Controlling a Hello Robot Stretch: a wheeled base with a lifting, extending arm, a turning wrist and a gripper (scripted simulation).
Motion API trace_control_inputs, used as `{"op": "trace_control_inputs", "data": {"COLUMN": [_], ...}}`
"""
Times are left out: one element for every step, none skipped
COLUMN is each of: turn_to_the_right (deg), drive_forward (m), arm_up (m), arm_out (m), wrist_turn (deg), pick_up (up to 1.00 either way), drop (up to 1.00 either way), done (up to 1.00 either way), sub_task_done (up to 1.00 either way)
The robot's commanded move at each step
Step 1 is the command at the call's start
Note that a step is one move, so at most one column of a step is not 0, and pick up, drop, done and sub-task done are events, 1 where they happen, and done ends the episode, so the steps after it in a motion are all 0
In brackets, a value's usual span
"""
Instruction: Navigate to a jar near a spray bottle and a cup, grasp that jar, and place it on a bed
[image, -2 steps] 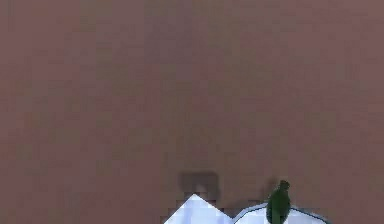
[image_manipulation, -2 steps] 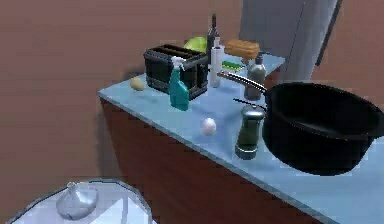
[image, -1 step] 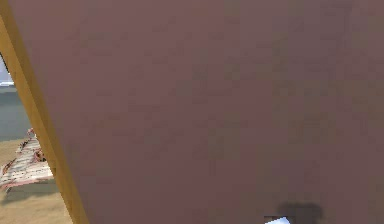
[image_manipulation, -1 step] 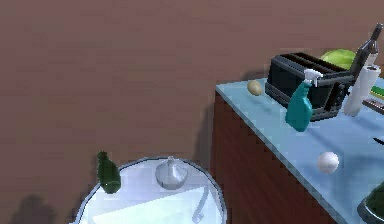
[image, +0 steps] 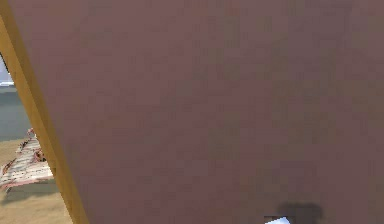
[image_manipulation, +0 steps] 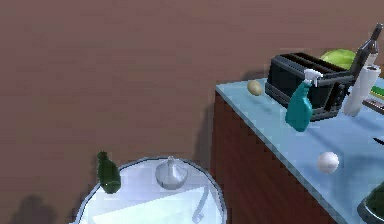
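Note:
A teal spray bottle (image_manipulation: 300, 106) stands on the blue-grey countertop (image_manipulation: 270, 125) at the arm side view's right, just in front of a black toaster (image_manipulation: 306, 74). A small white round thing (image_manipulation: 328, 162) lies nearer on the same counter. On the rim of a pale round table (image_manipulation: 110, 205) at the bottom stand a dark green bottle (image_manipulation: 107, 172) and a clear glass vessel (image_manipulation: 172, 176). I cannot make out a jar by its shape. A dark thing (image_manipulation: 372, 204) pokes in at the bottom right corner.
A brown wall (image: 210, 100) stands close ahead in the forward view, with a yellow edge (image: 40, 120) at its left and a patterned rug (image: 25, 165) beyond. On the counter are also a tan egg-shaped thing (image_manipulation: 255, 87), a white roll (image_manipulation: 364, 88) and something green (image_manipulation: 340, 58).

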Motion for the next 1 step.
{"op": "trace_control_inputs", "data": {"turn_to_the_right": [0.0], "drive_forward": [0.00], "arm_up": [0.12], "arm_out": [0.00], "wrist_turn": [0.0], "pick_up": [0.00], "drop": [0.00], "done": [0.00], "sub_task_done": [0.00]}}
